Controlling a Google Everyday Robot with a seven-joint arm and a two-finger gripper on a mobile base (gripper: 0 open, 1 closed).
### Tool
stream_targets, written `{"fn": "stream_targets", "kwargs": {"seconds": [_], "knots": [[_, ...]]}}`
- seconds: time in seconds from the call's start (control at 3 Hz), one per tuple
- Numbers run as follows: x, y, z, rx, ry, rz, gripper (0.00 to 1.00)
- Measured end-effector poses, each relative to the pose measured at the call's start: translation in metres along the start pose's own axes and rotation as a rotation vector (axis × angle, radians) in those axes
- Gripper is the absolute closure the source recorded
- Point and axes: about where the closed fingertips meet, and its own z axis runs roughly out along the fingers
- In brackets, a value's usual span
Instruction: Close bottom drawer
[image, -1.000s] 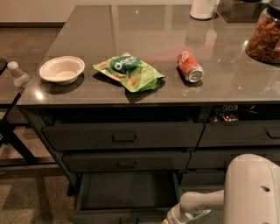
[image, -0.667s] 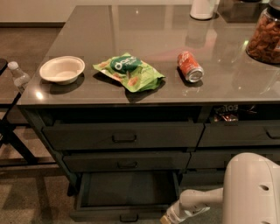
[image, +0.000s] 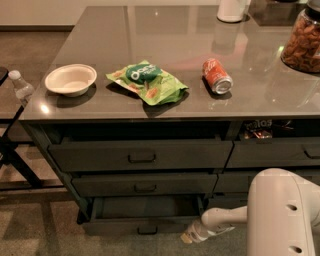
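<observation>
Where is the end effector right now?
Low in the camera view, right of centre: the end effector is by the front right corner of the open bottom drawer.

The pincer (image: 192, 235) sits by the right corner of the bottom drawer (image: 120, 226); frame edges cut off the arm (image: 280, 215) and the jar (image: 303, 45).

On the glossy grey countertop (image: 165, 35) a white paper bowl (image: 70, 79) sat near the left front corner. Beside it lay a green chip bag (image: 147, 82), then an orange soda can (image: 217, 76) (tipped on its side). A jar of brown snacks (image: 303, 42) stood at the right edge, a white container (image: 232, 9) farther back. A clear plastic bottle (image: 21, 86) stood off to the left.
</observation>
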Motion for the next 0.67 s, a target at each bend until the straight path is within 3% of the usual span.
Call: {"fn": "stream_targets", "kwargs": {"seconds": [0.67], "knots": [[0.0098,-0.0073,0.0076,0.017,0.02,0.034,1.0]]}}
